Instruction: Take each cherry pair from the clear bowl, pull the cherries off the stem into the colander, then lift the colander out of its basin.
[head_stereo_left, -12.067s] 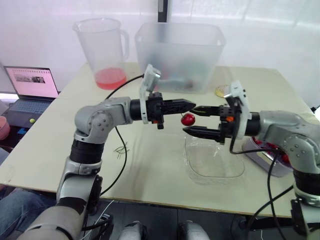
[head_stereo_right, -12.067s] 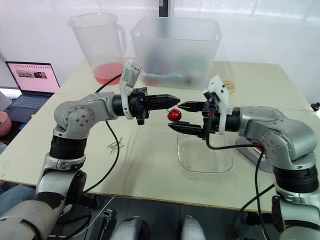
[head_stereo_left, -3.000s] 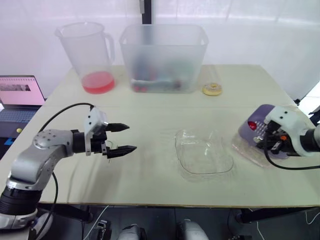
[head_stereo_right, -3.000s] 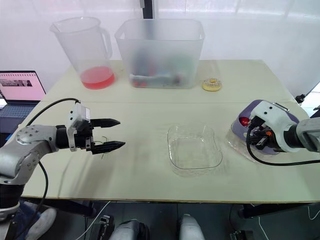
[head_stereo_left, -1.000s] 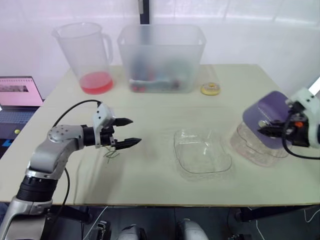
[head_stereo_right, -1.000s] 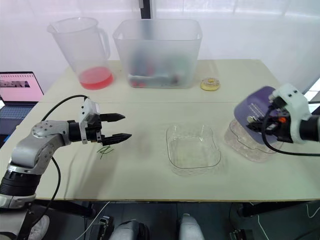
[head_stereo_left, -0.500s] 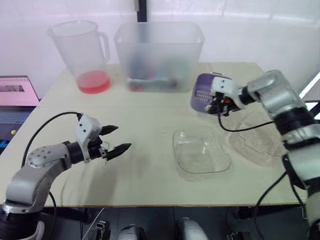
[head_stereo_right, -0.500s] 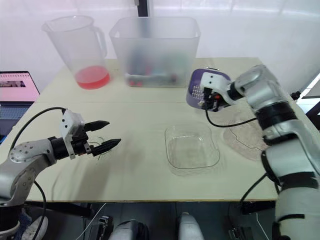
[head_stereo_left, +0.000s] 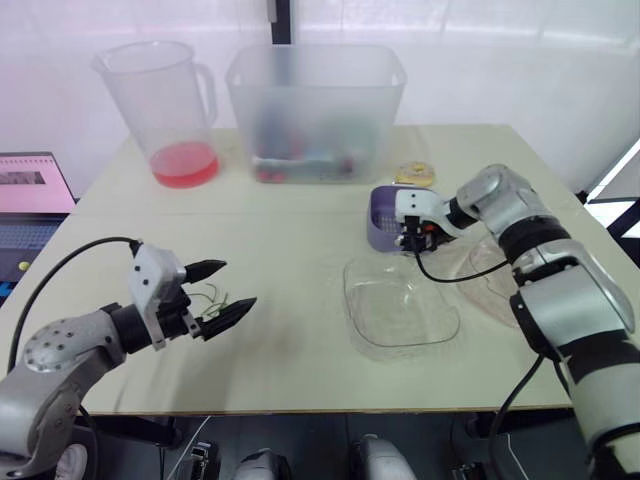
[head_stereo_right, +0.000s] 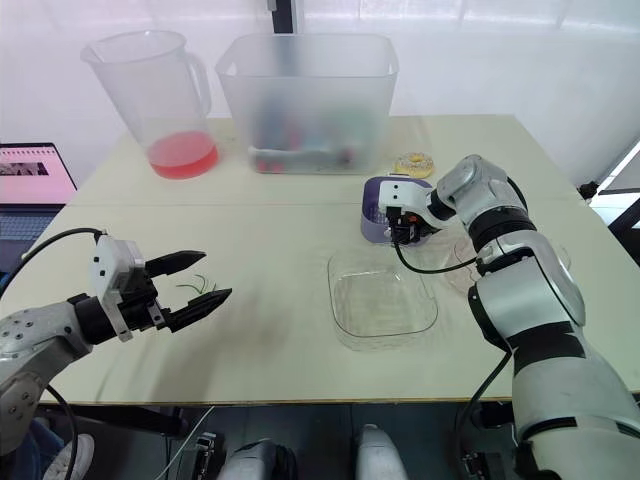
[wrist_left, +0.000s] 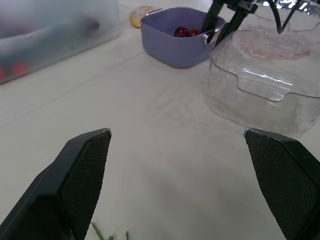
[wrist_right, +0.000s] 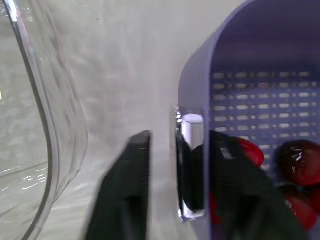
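On the worktop (head_stereo_left: 300, 225) we see the clear bowl (head_stereo_left: 351, 300), with the colander (head_stereo_right: 375, 226) standing at its 12 o'clock. Our right pincer (wrist_right: 181, 150) is opening around the colander's rim; our left pincer (head_stereo_left: 236, 284) gapes wide at the bowl's 9 o'clock. Cherries (wrist_left: 182, 32) lie in the colander.

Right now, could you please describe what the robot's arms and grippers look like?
The left arm and right arm are rounded silver-grey shells with black joints. Each wrist carries a white block and a black cable. The left gripper and right gripper have tapered black fingers.
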